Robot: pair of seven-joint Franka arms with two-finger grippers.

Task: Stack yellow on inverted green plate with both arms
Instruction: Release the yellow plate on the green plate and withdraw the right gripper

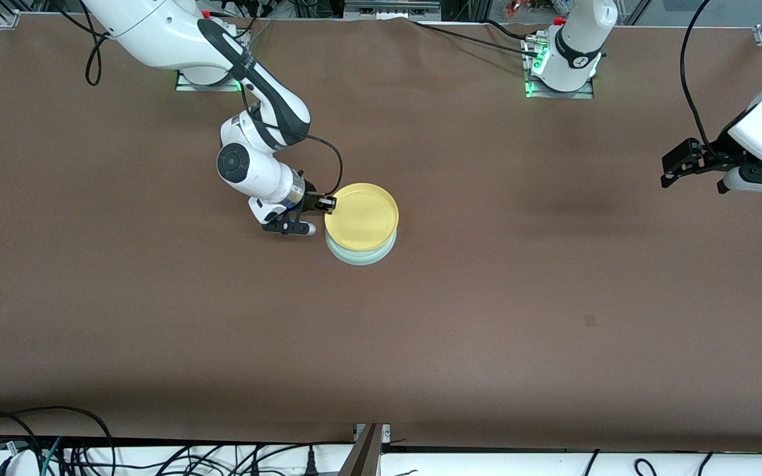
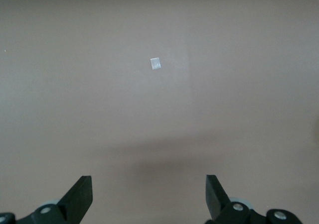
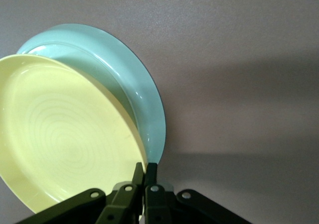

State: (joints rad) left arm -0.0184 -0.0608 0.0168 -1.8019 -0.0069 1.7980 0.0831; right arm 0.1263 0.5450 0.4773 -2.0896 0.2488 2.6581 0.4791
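The yellow plate (image 1: 362, 215) sits right way up on the pale green plate (image 1: 361, 254), whose edge shows under it on the side nearer the front camera. My right gripper (image 1: 329, 203) is shut on the yellow plate's rim at the edge toward the right arm's end. In the right wrist view the yellow plate (image 3: 60, 134) lies over the green plate (image 3: 129, 79), and the gripper (image 3: 145, 168) pinches the yellow rim. My left gripper (image 1: 669, 173) is open and empty, held up over bare table at the left arm's end; it (image 2: 148, 189) sees only the tabletop.
The brown table (image 1: 553, 297) is bare around the plates. A small pale mark (image 1: 590, 320) lies on the cloth, also in the left wrist view (image 2: 155, 63). Cables hang along the table's front edge (image 1: 57, 449).
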